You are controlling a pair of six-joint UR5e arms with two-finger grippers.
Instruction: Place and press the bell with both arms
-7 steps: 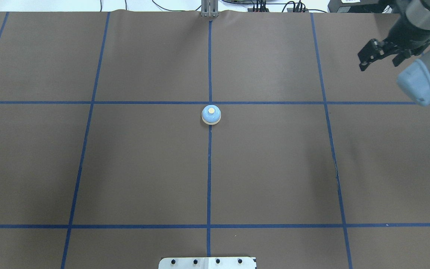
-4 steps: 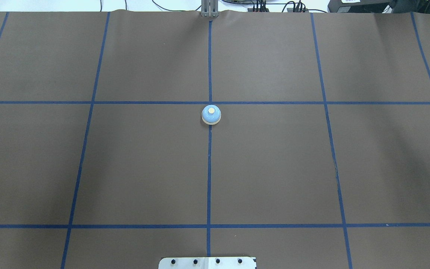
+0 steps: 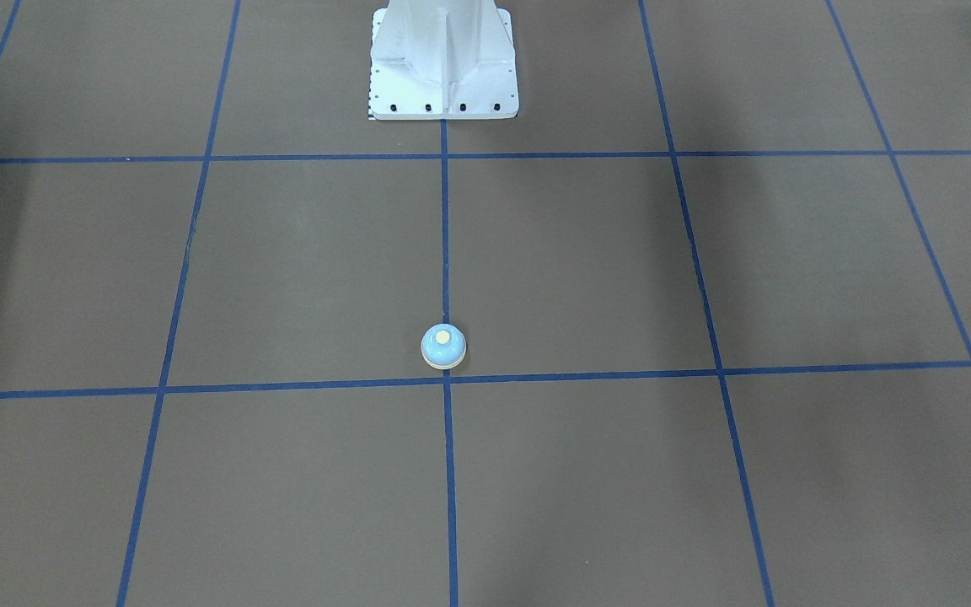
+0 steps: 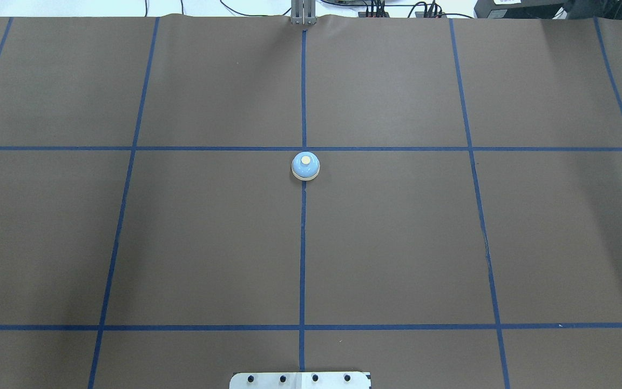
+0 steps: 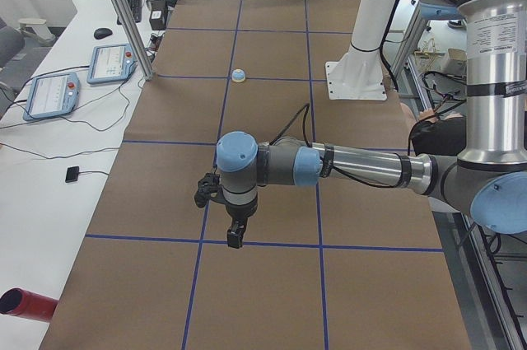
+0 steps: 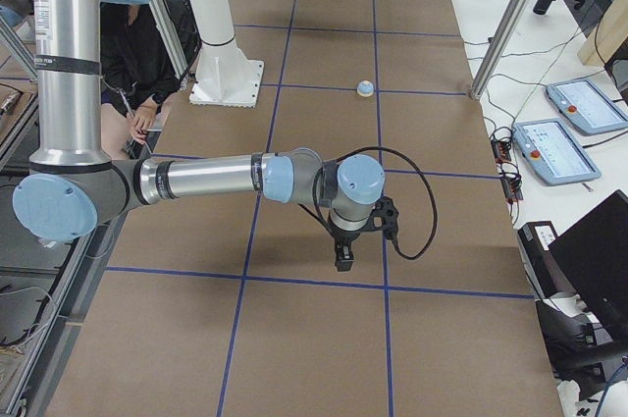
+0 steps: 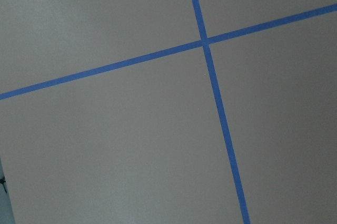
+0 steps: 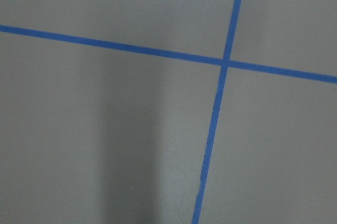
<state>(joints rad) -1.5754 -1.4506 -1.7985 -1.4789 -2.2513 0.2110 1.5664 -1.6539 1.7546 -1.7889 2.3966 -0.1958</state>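
Brown-papered table [image 4: 397,243] marked with a blue tape grid [image 4: 303,243]; white pedestal [image 3: 443,59] at the robot's edge. Bell [image 4: 305,165] stands upright on the centre tape line, just on the robot's side of a crossing, cream button [image 4: 305,160] up; nothing touches it.

Left arm [image 5: 354,167] stretches high over the table's left end; left gripper [image 5: 234,231] points down near a tape crossing, well apart from the bell. Right arm [image 6: 206,179] lies the same way at the right end; right gripper [image 6: 343,252] also points down. Both grippers show in the side views only, so how far the fingers are apart cannot be told; nothing is seen hanging from either. Wrist cameras show bare paper and tape, no fingers.

Judgement: placing looks done; pressing is either pending or finished, not decidable from these views. If pending, the next move calls for one gripper to travel to the centre, line up directly over the button and descend straight; an off-centre push on the dome would likely slide the light bell along the paper.
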